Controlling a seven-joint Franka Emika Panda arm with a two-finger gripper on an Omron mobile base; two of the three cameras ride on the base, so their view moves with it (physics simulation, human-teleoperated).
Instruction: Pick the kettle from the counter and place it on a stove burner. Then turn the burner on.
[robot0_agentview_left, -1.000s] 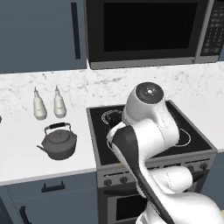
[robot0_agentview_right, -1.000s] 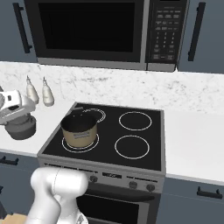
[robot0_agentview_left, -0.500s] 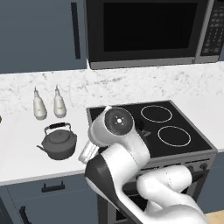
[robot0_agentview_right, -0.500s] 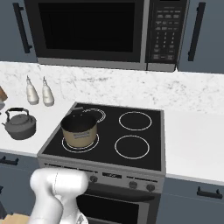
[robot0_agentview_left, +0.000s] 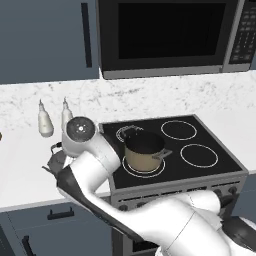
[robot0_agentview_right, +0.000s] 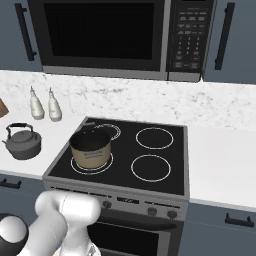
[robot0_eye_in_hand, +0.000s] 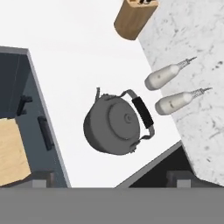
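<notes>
You cannot tell from these pictures how the jaws stand: in the hand view, at the bottom of the frame, you see only two grey finger tips (robot0_eye_in_hand: 40, 183), one at lower left and one at lower right, apart from each other and cut by the edge. Nothing lies between them.

Above them, in the middle of the hand view, you look down on the kettle (robot0_eye_in_hand: 116, 125). It stands upright on the counter (robot0_eye_in_hand: 78, 57), and its black handle (robot0_eye_in_hand: 143, 111) arches over the lid toward the right side of the frame. Just to the upper right of the kettle lie the shapes of two pale bottles (robot0_eye_in_hand: 169, 75), close together but apart from the kettle. At the top of the frame you see a wooden block (robot0_eye_in_hand: 133, 17).

In the right base view the kettle (robot0_agentview_right: 22, 143) is at the left edge, on the counter (robot0_agentview_right: 60, 131), left of the stove (robot0_agentview_right: 125, 155), with the bottles (robot0_agentview_right: 36, 104) behind it. In the left base view the arm (robot0_agentview_left: 95, 165) covers most of the kettle (robot0_agentview_left: 56, 159), at middle left.

On the stove a tan pot (robot0_agentview_right: 90, 147) sits on the front left ring. The burner (robot0_agentview_right: 150, 168) at front right of the glass is free and black, and the one behind it also.
</notes>
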